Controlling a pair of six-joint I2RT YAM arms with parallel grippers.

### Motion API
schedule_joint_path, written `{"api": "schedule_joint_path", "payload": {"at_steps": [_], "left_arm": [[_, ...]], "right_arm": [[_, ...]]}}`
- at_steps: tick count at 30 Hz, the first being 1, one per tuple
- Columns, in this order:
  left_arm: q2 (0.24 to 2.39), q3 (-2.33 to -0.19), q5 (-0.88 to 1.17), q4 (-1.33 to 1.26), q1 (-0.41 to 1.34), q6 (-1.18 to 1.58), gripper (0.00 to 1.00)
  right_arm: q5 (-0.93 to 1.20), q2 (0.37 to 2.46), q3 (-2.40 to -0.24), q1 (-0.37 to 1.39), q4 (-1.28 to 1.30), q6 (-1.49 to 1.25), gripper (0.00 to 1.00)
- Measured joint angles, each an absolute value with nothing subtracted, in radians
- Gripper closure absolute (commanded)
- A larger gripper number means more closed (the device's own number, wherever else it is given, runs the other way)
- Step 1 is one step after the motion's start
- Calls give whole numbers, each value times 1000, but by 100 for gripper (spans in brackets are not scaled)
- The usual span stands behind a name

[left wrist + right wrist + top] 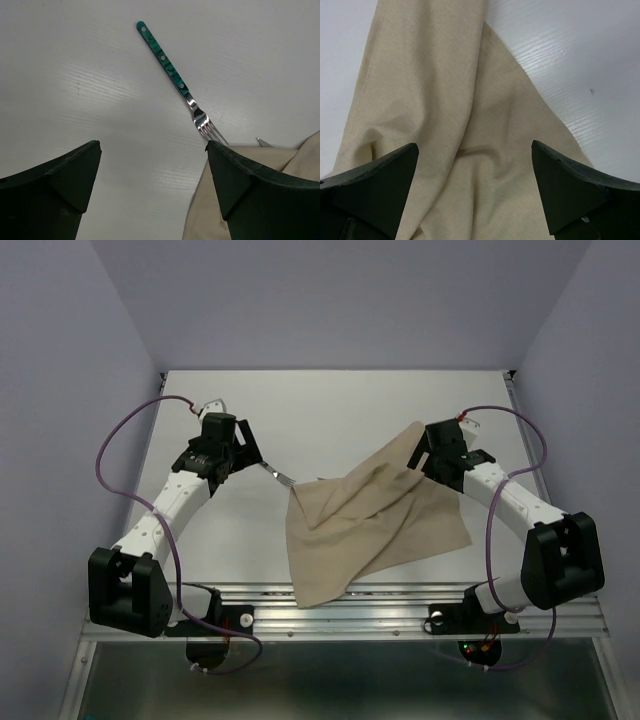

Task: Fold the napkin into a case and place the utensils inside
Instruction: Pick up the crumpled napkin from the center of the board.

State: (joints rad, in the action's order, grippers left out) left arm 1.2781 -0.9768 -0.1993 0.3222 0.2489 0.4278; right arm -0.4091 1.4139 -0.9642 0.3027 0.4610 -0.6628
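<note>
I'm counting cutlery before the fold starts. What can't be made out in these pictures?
- Top view: the fork is hidden under the left gripper except its tines.
- Left wrist view: a silver tip shows beside the napkin; the cloth hides the rest.
- Other utensils: none seen beyond that silver tip; the napkin could cover some.
- Right wrist view: the napkin runs off the frame; whether the right gripper touches it is unclear.

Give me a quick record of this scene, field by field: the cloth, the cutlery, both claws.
napkin: rumpled, loosely overlapped on the table, no neat fold
fork: green handle, flat on the table beside the napkin, tines at its edge
left claw: open, above the fork
right claw: open, over the napkin
</note>
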Motion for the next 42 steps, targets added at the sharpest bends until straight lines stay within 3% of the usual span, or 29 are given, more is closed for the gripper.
{"api": "schedule_joint_path", "payload": {"at_steps": [19,21,24,27,28,32,42], "left_arm": [[1265,-974,-105,298,281,429,1],[1267,-974,-105,299,281,432,1],[1270,-974,-102,302,284,440,1],[1272,-974,-96,305,289,447,1],[1272,-974,-93,307,291,448,1],[1272,-974,-88,312,294,455,1],[1286,-975,-62,323,300,470,1]], "right_arm": [[-241,1454,-950,378,372,-630,3],[-224,1506,-979,394,361,-624,8],[-191,1600,-1021,406,338,-620,26],[-176,1669,-1047,407,327,-627,52],[-173,1683,-1053,407,327,-626,68],[-172,1710,-1060,407,328,-643,99],[-270,1464,-1127,406,384,-593,99]]}}
